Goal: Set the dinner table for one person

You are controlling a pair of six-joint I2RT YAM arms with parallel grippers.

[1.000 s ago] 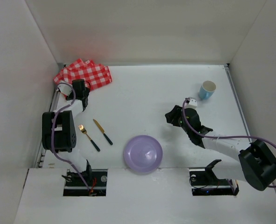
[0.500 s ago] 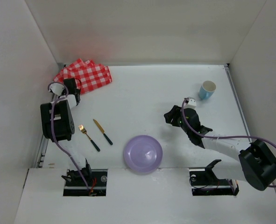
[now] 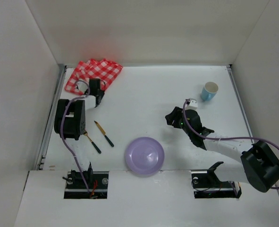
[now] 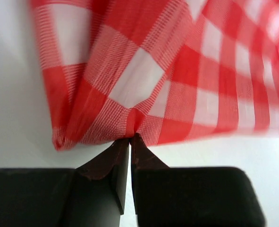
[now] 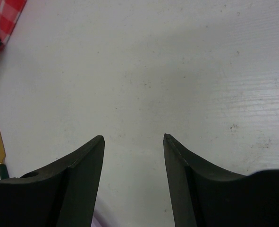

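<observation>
One big white desk (image 3: 144, 90) takes up nearly all you can see from the top. It has thin metal rails down its sides and white walls around it. Your two arms are fixed at its near edge.

Take the purple plate (image 3: 144, 156) as your mark. It sits flat on the desk at the near edge, about in the middle between your two arms.

Just left of the plate lies a knife (image 3: 104, 134) with a gold blade and a dark handle. A bit further left of the plate lies a fork (image 3: 93, 144) of the same kind. Your left arm hides part of its gold end in the top view. The two lie side by side, slanted the same way, and do not touch.

Far from the plate, up and to the left, the red-and-white checked cloth (image 3: 94, 73) lies bunched by the back corner of the desk. Your left pincer (image 4: 130, 139) is there too. Its two fingers are pressed together, and a fold at the near edge of the cloth is pinched between the tips. You cannot tell if the cloth is lifted off the desk there.

Up and to the right of the plate, not far off, is your right pincer (image 5: 132, 137). Its fingers stand apart and hold nothing; you see only bare desk between them.

Further the same way, well past the plate and near the right rail, a small blue cup (image 3: 209, 91) stands upright, mouth up.
</observation>
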